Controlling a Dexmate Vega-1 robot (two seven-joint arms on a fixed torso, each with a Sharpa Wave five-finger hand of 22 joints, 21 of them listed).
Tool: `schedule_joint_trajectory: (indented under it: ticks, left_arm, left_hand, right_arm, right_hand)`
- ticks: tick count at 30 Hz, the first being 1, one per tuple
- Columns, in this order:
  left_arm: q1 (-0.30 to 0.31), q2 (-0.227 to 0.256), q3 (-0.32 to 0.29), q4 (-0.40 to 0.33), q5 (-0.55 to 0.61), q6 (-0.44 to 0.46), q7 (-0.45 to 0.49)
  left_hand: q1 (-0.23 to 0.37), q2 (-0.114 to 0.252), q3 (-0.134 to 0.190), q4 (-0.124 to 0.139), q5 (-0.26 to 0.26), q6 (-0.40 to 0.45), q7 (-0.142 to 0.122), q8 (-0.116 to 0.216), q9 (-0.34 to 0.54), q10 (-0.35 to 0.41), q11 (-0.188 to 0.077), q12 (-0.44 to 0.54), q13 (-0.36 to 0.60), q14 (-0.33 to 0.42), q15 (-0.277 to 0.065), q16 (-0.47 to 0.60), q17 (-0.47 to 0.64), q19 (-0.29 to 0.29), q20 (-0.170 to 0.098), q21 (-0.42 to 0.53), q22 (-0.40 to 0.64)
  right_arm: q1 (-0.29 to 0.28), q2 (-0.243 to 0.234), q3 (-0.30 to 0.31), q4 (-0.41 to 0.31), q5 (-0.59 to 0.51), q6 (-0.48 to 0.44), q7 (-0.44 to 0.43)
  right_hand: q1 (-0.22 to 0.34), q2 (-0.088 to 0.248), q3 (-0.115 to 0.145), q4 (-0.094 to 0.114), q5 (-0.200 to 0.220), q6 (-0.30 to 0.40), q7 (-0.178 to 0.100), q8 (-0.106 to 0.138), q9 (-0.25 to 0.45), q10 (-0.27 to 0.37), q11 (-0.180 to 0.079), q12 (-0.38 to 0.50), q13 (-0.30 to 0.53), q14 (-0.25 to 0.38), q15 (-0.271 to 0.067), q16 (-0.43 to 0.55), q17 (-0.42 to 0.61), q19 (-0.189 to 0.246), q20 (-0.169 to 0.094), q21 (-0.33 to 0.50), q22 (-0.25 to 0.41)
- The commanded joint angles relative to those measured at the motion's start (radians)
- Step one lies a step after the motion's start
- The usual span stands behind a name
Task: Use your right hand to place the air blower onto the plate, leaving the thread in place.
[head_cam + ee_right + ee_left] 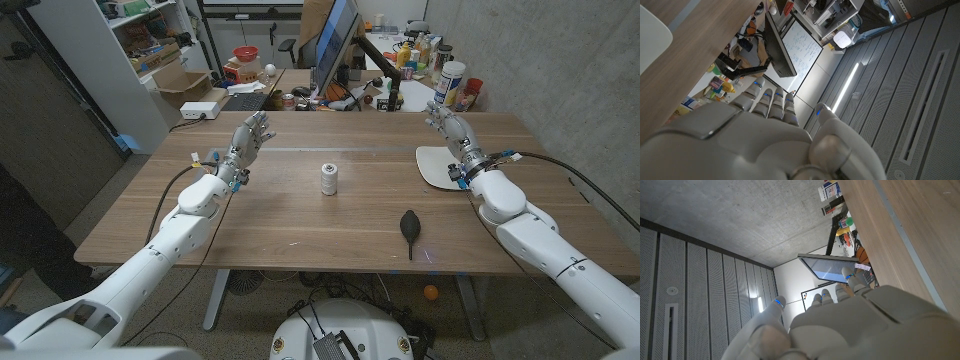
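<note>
A black air blower (410,227) lies on the wooden table near the front edge, its thin nozzle pointing toward me. A white spool of thread (329,179) stands upright at the table's middle. A white plate (437,166) sits at the right, partly hidden behind my right hand (451,130), which is raised above the plate's far side with fingers apart and holds nothing. My left hand (250,137) is raised over the table's left part, fingers spread and empty. The right hand's palm (770,135) and the left hand's palm (840,320) show close up in the wrist views.
A monitor (335,40) on an arm, bottles (452,82) and clutter stand on a desk behind the table. Shelves (150,45) and a cardboard box are at the back left. The plate's edge (652,30) shows in the right wrist view.
</note>
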Motion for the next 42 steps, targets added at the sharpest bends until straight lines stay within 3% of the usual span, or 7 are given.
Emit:
schedule_joint_trajectory:
  ticks: [1, 7, 16, 26, 31, 37, 42]
  left_arm:
    - [-0.001, 0.009, 0.006, -0.014, 0.01, 0.014, 0.007]
    - [-0.008, 0.004, 0.013, -0.012, 0.013, 0.018, 0.002]
    - [-0.024, -0.01, 0.031, 0.006, 0.022, 0.014, -0.012]
    - [-0.029, -0.011, 0.038, 0.013, 0.027, 0.016, -0.016]
    - [-0.032, -0.009, 0.04, 0.014, 0.028, 0.019, -0.02]
    - [-0.041, -0.01, 0.045, 0.024, 0.029, 0.022, -0.029]
    - [-0.05, -0.014, 0.048, 0.04, 0.029, 0.023, -0.037]
  left_hand:
    - [0.002, 0.122, 0.008, 0.0, 0.008, -0.005, 0.001, 0.003, 0.005, -0.025, 0.001, 0.003, 0.003, -0.005, 0.001, 0.005, 0.003, -0.067, 0.003, -0.001, 0.005]
    - [0.002, 0.122, 0.008, 0.0, 0.008, -0.005, 0.002, 0.003, 0.005, -0.024, 0.003, 0.003, 0.003, -0.004, 0.001, 0.005, 0.003, -0.067, 0.004, -0.001, 0.005]
    - [0.002, 0.122, 0.008, 0.0, 0.009, -0.003, 0.003, 0.003, 0.005, -0.024, 0.002, 0.003, 0.003, -0.003, 0.001, 0.005, 0.003, -0.066, 0.003, -0.003, 0.005]
    - [0.002, 0.122, 0.008, 0.0, 0.009, -0.003, 0.003, 0.003, 0.005, -0.023, 0.003, 0.003, 0.003, -0.003, 0.002, 0.005, 0.003, -0.066, 0.005, -0.004, 0.005]
    - [0.002, 0.122, 0.008, 0.0, 0.009, -0.003, 0.003, 0.002, 0.005, -0.023, 0.002, 0.003, 0.003, -0.004, 0.003, 0.005, 0.003, -0.066, 0.004, -0.005, 0.005]
    - [0.002, 0.122, 0.008, 0.0, 0.009, -0.003, 0.004, 0.002, 0.006, -0.025, 0.003, 0.002, 0.003, -0.004, 0.002, 0.005, 0.003, -0.066, 0.006, -0.006, 0.005]
    - [0.002, 0.122, 0.008, 0.0, 0.009, -0.004, 0.005, 0.002, 0.006, -0.025, 0.003, 0.002, 0.003, -0.005, 0.002, 0.004, 0.003, -0.066, 0.003, -0.007, 0.005]
  right_arm:
    - [-0.149, -0.116, 0.112, -0.122, -0.139, 0.011, -0.068]
    - [-0.265, -0.163, 0.209, -0.205, -0.215, 0.004, -0.091]
    - [-0.468, -0.165, 0.392, -0.358, -0.383, -0.044, -0.099]
    - [-0.633, -0.063, 0.534, -0.533, -0.642, -0.137, -0.04]
    - [-0.681, 0.005, 0.555, -0.604, -0.768, -0.187, -0.014]
    - [-0.725, 0.074, 0.535, -0.701, -0.996, -0.303, -0.002]
    - [-0.748, 0.109, 0.46, -0.767, -1.242, -0.433, 0.001]
  right_hand:
    - [0.01, -0.001, 0.001, -0.009, -0.004, 0.007, -0.001, -0.001, 0.003, -0.001, -0.001, -0.008, 0.006, 0.001, 0.012, -0.004, 0.005, 0.003, 0.004, -0.005, 0.004]
    - [0.02, -0.019, -0.006, -0.028, -0.01, 0.027, -0.007, 0.001, 0.004, 0.005, 0.005, -0.009, 0.006, 0.016, 0.027, -0.002, 0.005, 0.015, 0.031, -0.003, 0.004]
    - [0.026, -0.029, -0.011, -0.04, -0.014, 0.034, -0.007, 0.001, 0.004, 0.014, 0.005, -0.009, 0.007, 0.027, 0.028, 0.0, 0.005, 0.03, 0.041, 0.0, 0.004]
    - [0.029, -0.042, -0.02, -0.053, -0.016, 0.038, -0.024, -0.002, 0.004, 0.015, 0.001, -0.012, 0.007, 0.032, 0.026, -0.002, 0.006, 0.035, 0.068, -0.001, 0.004]
    - [0.028, -0.05, -0.03, -0.064, -0.018, 0.041, -0.04, -0.007, 0.005, 0.016, -0.003, -0.015, 0.008, 0.044, 0.024, -0.001, 0.008, 0.071, 0.125, 0.008, 0.005]
    - [0.025, -0.058, -0.037, -0.067, -0.018, 0.039, -0.033, -0.009, 0.005, 0.019, -0.003, -0.015, 0.009, 0.053, 0.024, 0.002, 0.009, 0.08, 0.137, 0.009, 0.005]
    - [0.019, -0.07, -0.048, -0.076, -0.018, 0.056, -0.019, -0.006, 0.006, 0.047, -0.002, -0.009, 0.009, 0.094, 0.009, 0.012, 0.009, 0.136, 0.155, 0.024, 0.006]
